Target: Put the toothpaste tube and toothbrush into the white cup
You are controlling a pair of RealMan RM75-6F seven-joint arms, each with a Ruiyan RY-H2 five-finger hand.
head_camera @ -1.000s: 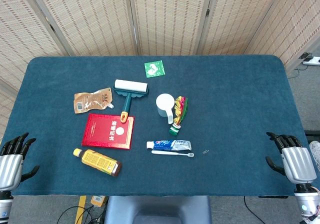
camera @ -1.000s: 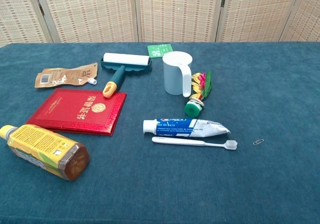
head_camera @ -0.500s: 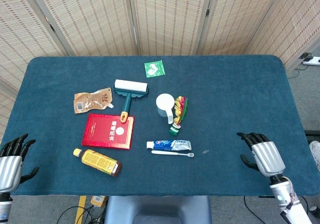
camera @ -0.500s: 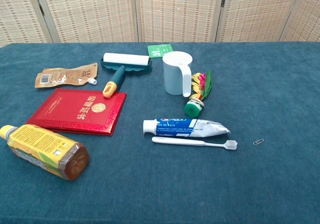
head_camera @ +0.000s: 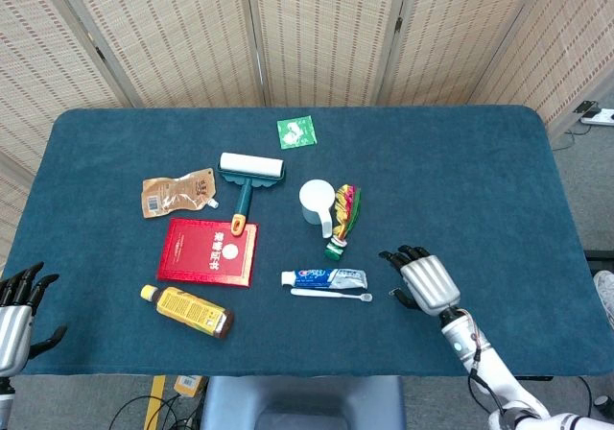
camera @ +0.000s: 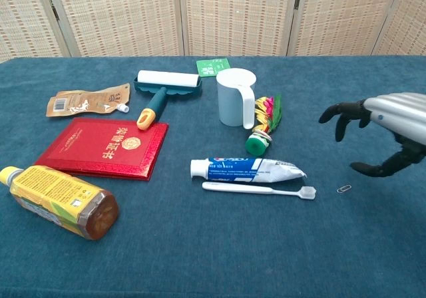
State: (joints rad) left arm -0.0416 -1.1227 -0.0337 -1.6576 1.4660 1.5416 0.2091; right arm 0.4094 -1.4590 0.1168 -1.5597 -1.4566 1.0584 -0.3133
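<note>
Right hand [head_camera: 425, 282]: over the desk [head_camera: 460, 171] near the front edge, just right of the paste tube; fingers [camera: 343, 114] spread and hooked, released, gripping nothing. The chest view shows it off the cloth, above the paperclip [camera: 344, 189].
Left hand [head_camera: 14, 310]: raised over the desk's front-left corner; fingers apart, released, nothing in it.
Toothpaste [head_camera: 324, 278]: flat on the desk, toward the front edge, cap end to the left, crimped end to the right.
Toothbrush [head_camera: 331, 295]: flat, just in front of the toothpaste and parallel to it, bristle head at the right end; whether the two touch I cannot tell.
Cup [head_camera: 318, 203]: white, upright, mid-desk, behind the toothpaste, handle facing the front edge; no tube or brush stands in it.
Shuttlecock [head_camera: 343, 221]: bright feathers, green base, lying just right of the cup, between cup and toothpaste.
Lint roller [head_camera: 247, 175]: left of the cup, handle pointing to the front edge.
Red booklet [head_camera: 209, 250]: flat, in front of the roller.
Bottle [head_camera: 188, 311]: on its side near the front edge, left of the toothpaste.
Pouch [head_camera: 176, 193]: flat, left of the roller.
Green packet [head_camera: 296, 131]: near the back edge.
</note>
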